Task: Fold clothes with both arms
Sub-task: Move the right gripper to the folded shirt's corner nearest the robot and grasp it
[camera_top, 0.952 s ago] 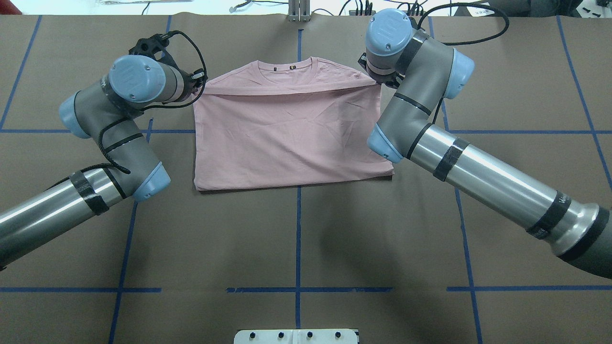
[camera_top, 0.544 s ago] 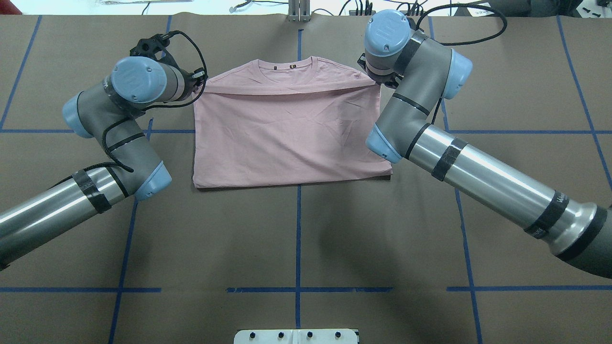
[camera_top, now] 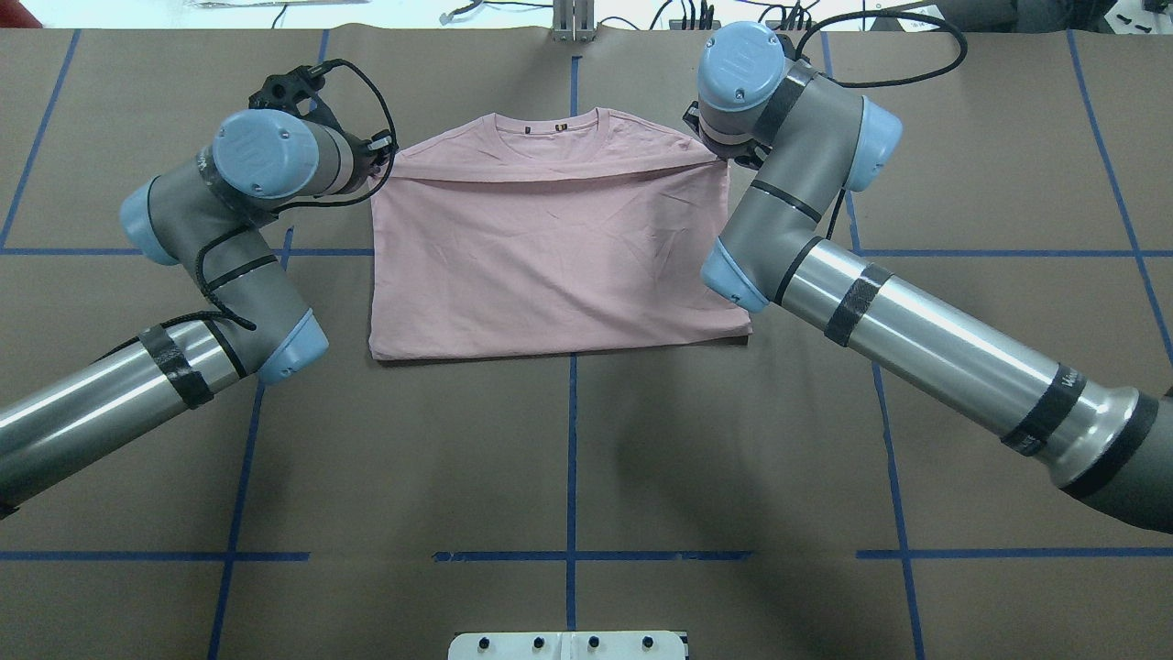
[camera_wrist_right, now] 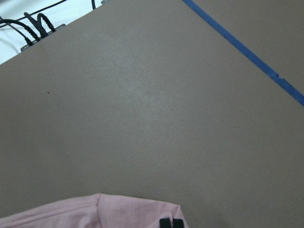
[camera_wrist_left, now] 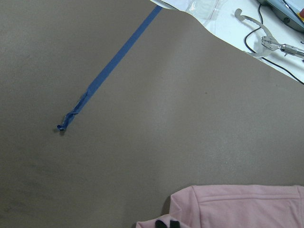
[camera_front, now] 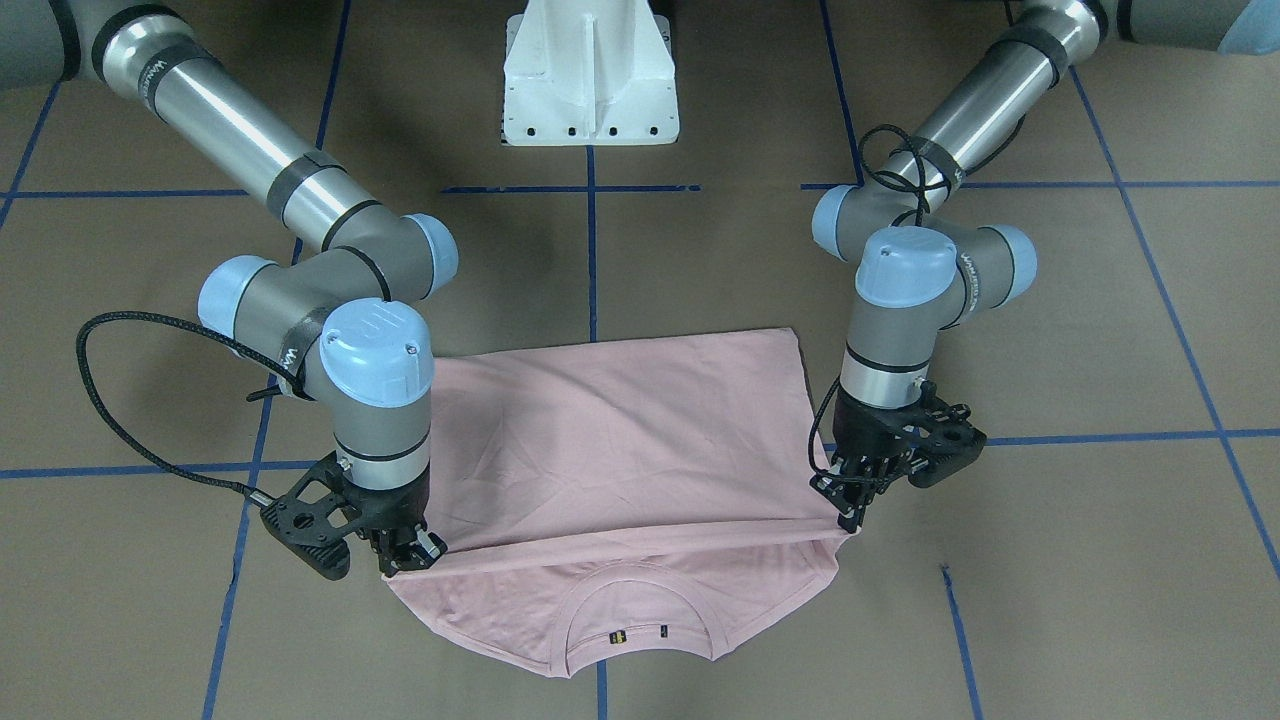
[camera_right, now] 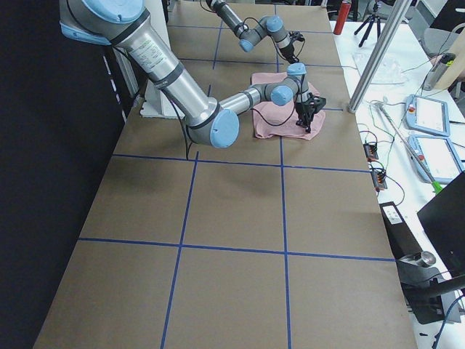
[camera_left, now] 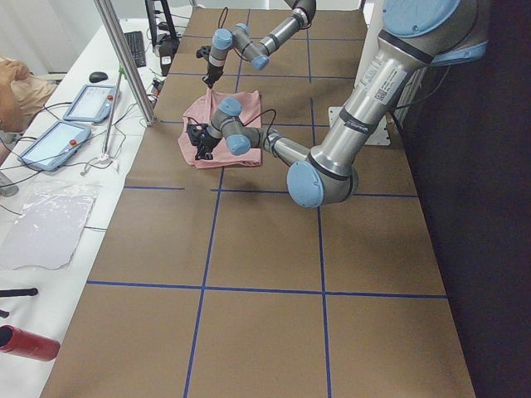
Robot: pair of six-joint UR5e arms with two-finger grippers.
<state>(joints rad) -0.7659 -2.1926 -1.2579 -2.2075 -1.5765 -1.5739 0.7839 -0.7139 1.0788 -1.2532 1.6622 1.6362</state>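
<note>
The pink T-shirt (camera_top: 550,257) lies on the worktop (camera_top: 568,458), its bottom half folded up near the collar (camera_top: 548,128). The left end effector (camera_front: 850,512) and the right end effector (camera_front: 408,560) each pinch one corner of that edge. Next, I think, they must lay it flat and let go

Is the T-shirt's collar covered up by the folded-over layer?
No: in the front-facing view the ribbed collar lies bare, beyond the edge of the layer folded over the pink T-shirt.
</note>
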